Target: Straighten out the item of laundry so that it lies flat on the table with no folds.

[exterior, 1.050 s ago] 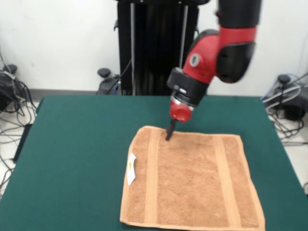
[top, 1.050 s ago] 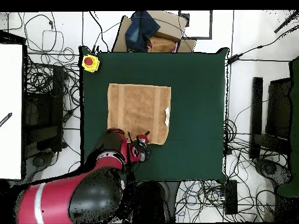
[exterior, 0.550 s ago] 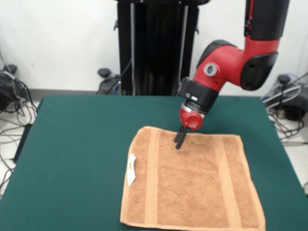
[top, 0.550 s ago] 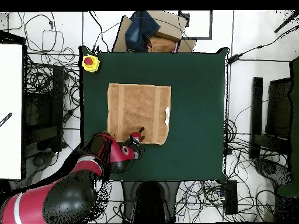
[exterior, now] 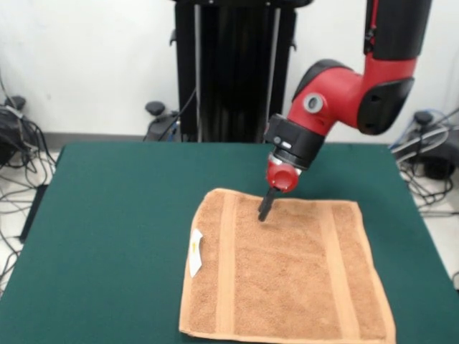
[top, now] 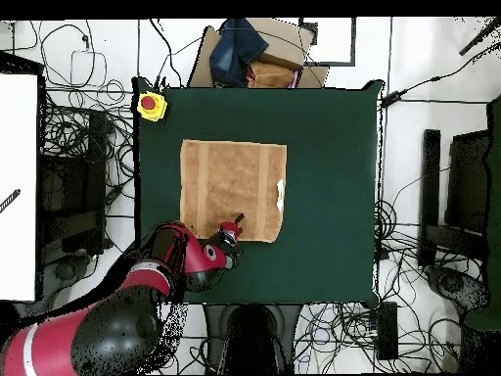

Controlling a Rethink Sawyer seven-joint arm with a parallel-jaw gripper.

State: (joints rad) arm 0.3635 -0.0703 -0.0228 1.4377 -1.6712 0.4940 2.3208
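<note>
The item of laundry [exterior: 287,272], an orange-tan towel with two woven bands, lies spread flat on the green table [exterior: 122,215], its white tag [exterior: 195,251] on the left edge. My gripper [exterior: 263,212] points down at the towel's far edge, between the two bands, its tips at or just above the cloth. Its fingers look pressed together, and no cloth is lifted. From overhead, the gripper [top: 238,218] meets the towel [top: 233,189] at the edge nearest the robot's base. The tag [top: 281,190] shows on the right side.
A yellow box with a red button [top: 150,105] sits at one corner of the table [top: 333,147]. A cardboard box with blue cloth [top: 250,54] lies beyond the far edge. Cables cover the floor around the table.
The arm's upper part has swung to the right in the front view. The gripper shifted slightly right along the towel's far edge, then a little back. The towel has not moved.
</note>
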